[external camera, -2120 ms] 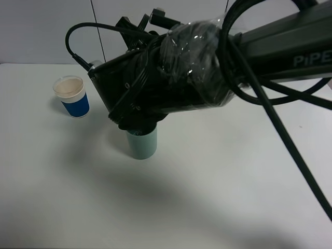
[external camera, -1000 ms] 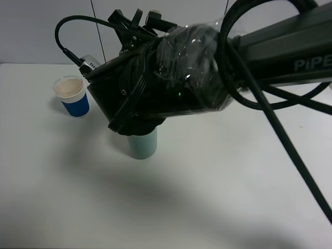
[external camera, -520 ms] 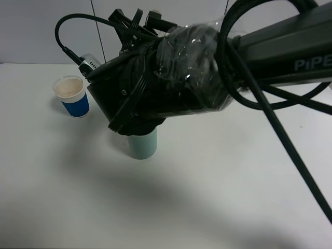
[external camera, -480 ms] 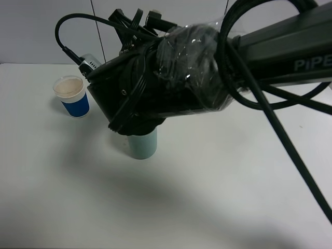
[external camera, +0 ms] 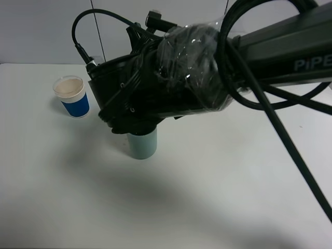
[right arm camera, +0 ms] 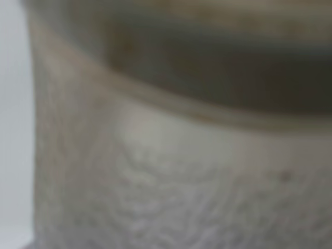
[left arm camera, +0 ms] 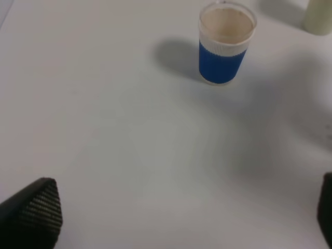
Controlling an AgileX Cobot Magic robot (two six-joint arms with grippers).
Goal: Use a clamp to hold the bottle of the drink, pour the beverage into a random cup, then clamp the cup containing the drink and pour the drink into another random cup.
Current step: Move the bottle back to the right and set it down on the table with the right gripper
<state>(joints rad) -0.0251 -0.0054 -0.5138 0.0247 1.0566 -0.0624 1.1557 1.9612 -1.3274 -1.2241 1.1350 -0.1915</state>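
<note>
Right gripper (external camera: 136, 124), high view: it sits at the low end of the black, film-wrapped right arm (external camera: 207, 67). Its jaws are hidden behind the wrist body; they are closed tight, on what I cannot tell. The teal-green tumbler (external camera: 142, 144) stands upright on the white table (external camera: 218, 187) directly beneath this gripper. Its rim is covered by the gripper, so whether they touch cannot be told. The blue-banded white cup (external camera: 71, 96) stands upright, well apart from the gripper, off to its side. Its inside shows pinkish-beige.

Left wrist view: left gripper (left arm camera: 179, 220) is spread wide and holds nothing. Only the dark ribbed fingertips (left arm camera: 33, 210) show, at opposite edges, with bare table (left arm camera: 104, 129) between them. The blue-banded white cup (left arm camera: 226, 44) stands upright ahead of this gripper, well clear of both tips. A pale yellow-green cup (left arm camera: 318, 15) stands beyond it, cut by the frame edge.

Right wrist view: a blurred pale wall (right arm camera: 171, 181) with a dark band above it fills the frame, very close to the gripper. It is too blurred to identify.
</note>
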